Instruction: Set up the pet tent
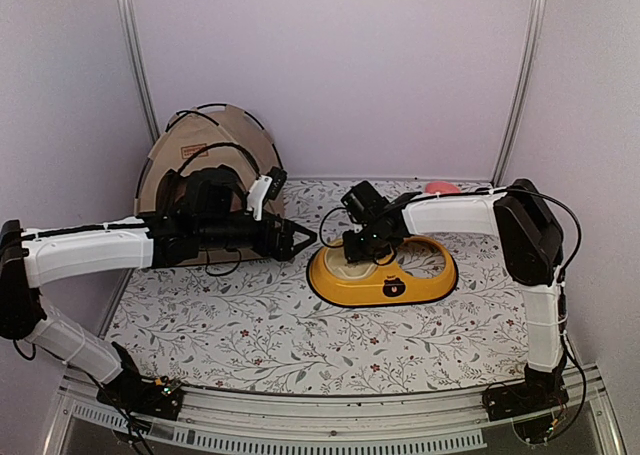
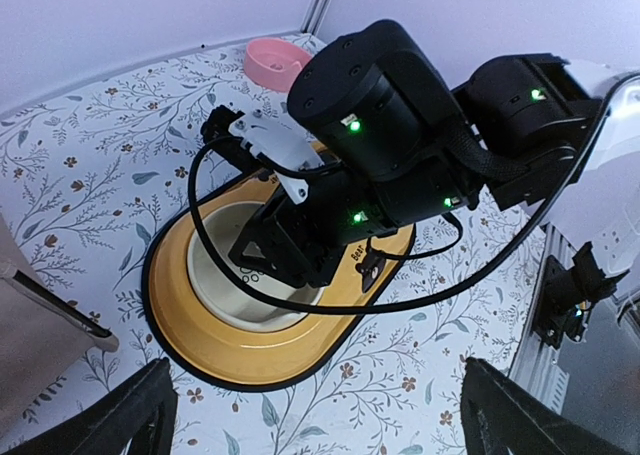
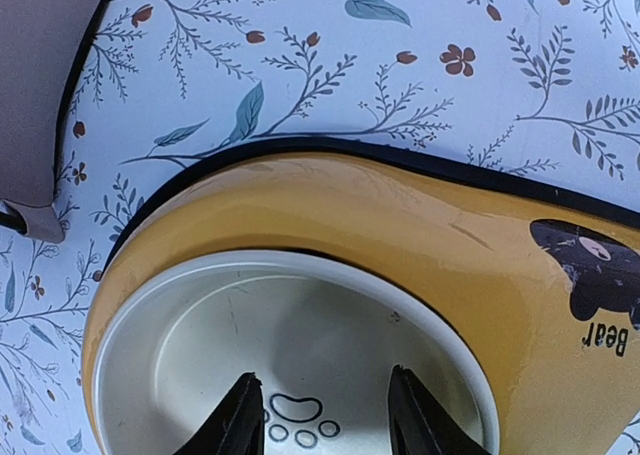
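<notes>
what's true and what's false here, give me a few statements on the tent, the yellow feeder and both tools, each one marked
1. The tan fabric dome tent with thin black poles stands at the back left, against the wall. True.
2. The right tool is clamped on a tent pole. False: it is over the white bowl in the yellow oval feeder tray, jaws apart, nothing between them.
3. The left tool is wide open and empty. True.
4. The feeder tray sits inside the tent. False: it lies on the floral mat, to the right of the tent and apart from it.
</notes>
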Motion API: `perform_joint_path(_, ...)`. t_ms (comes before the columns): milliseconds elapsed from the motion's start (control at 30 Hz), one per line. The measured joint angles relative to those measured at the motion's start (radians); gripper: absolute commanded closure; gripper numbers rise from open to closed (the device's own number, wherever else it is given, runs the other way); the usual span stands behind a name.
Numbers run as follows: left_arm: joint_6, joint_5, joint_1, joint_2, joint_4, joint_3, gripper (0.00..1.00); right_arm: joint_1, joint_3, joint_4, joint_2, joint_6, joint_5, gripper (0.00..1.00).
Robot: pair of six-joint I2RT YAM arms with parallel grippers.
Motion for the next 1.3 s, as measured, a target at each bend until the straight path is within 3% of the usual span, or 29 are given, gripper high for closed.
perform_joint_path(267,0.001,-0.002,0.0,0.0,-0.009,0.003,0.01,0.017,0.024,-0.021,0.02,0.018,0.002,0.52)
perform_joint_path(433,0.004,-0.019,0.0,0.001,-0.038,0.034,0.01,0.029,0.024,-0.033,-0.02,0.027,0.016,0.38)
perform_joint_path(733,0.021,-0.04,0.023,0.001,-0.067,0.085,0.01,0.013,0.024,-0.026,-0.247,0.006,0.077,0.19)
perform_joint_path(1033,0.034,-0.051,0.04,0.003,-0.098,0.138,0.01,-0.22,-0.002,0.017,-0.314,-0.027,0.065,0.15)
perform_joint_path(1300,0.037,-0.047,0.047,0.004,-0.126,0.143,0.01,-0.391,0.038,0.038,-0.213,-0.071,0.016,0.15)
